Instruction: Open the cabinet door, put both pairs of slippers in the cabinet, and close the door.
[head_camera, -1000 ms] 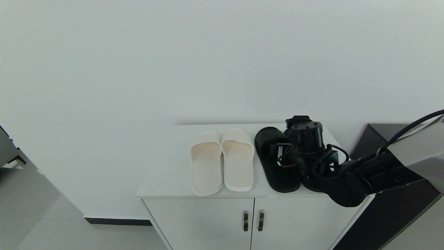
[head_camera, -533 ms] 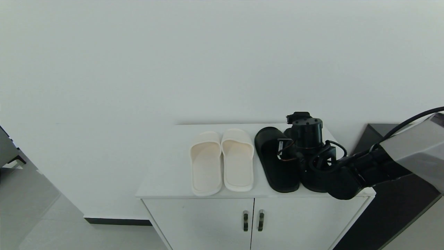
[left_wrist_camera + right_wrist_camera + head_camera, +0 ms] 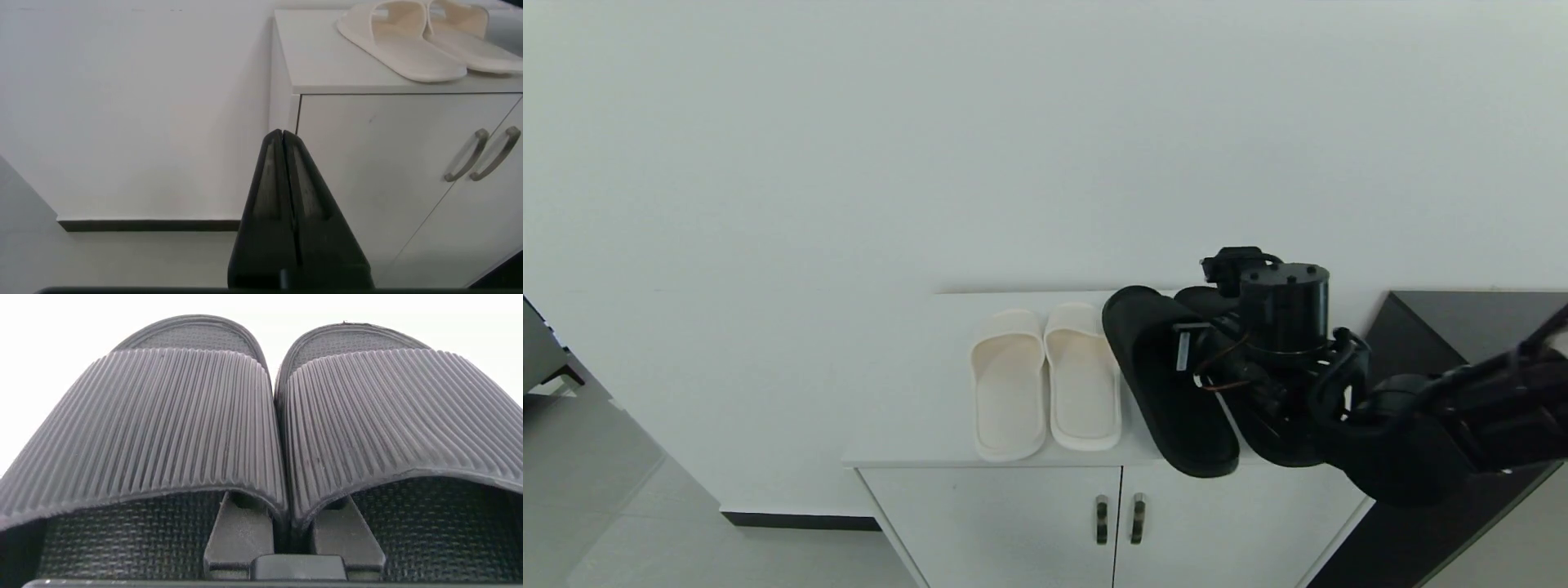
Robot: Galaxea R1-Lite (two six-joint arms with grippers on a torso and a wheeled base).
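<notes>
1. A plain white wall (image 3: 849,147) stands behind. Open floor (image 3: 605,506) lies to the cabinet's left, and a dark block (image 3: 1445,318) sits close on its right.
2. The white cabinet (image 3: 907,433) has both doors (image 3: 1013,523) closed, with two handles (image 3: 1101,518) side by side at the seam.
3. The white slippers (image 3: 1045,384) lie together on its top, heels near the front edge.
4. The black slippers (image 3: 1168,392) hang tilted just right of them, heels past the front edge.
5. The right wrist view shows the right pincer (image 3: 290,539) clenched on their inner strap edges, a finger under each ribbed strap.
6. The left wrist view shows the left pincer (image 3: 282,143) closed on nothing, low beside the cabinet's left corner.
</notes>
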